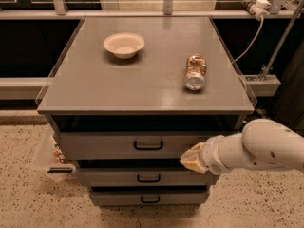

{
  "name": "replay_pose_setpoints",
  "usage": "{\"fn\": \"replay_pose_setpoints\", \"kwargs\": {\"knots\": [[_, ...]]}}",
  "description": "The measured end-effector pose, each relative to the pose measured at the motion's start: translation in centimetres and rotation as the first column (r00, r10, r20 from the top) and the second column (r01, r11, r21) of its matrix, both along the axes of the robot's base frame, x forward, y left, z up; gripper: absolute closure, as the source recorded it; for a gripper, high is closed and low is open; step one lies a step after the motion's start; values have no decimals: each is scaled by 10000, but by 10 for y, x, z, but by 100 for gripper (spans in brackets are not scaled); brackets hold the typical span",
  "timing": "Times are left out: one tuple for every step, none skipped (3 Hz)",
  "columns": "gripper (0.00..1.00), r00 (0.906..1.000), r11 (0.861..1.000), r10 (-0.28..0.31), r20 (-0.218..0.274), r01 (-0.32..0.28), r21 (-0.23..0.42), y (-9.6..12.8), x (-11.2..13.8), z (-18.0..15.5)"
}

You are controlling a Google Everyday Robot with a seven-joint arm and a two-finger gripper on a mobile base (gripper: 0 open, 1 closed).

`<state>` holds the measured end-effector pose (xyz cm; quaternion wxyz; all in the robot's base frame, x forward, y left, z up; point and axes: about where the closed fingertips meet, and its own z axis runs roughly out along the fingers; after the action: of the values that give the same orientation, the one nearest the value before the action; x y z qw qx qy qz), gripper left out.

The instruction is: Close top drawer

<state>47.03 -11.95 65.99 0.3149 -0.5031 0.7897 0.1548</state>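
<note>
The top drawer (109, 145) is a wide grey front with a small dark loop handle (148, 146) at its centre. It stands a little out from the cabinet, with a dark gap above it under the cabinet top. My gripper (191, 159) comes in from the right on a white arm and its tan tip is clear of the drawer front, right of the handle. The two lower drawer fronts (114, 177) sit below it.
On the grey cabinet top (95, 84) stand a white bowl (124, 44) at the back left and a can lying on its side (195, 72) at the right. A clear bin (50, 156) hangs at the cabinet's left side. A cable and rails run at the back right.
</note>
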Motion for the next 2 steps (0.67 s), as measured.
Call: {"fn": "replay_pose_setpoints", "kwargs": {"knots": [[96, 9937, 9957, -896, -675, 878, -293, -31, -36, 17], [76, 9929, 9950, -966, -694, 946, -310, -31, -38, 21]]}}
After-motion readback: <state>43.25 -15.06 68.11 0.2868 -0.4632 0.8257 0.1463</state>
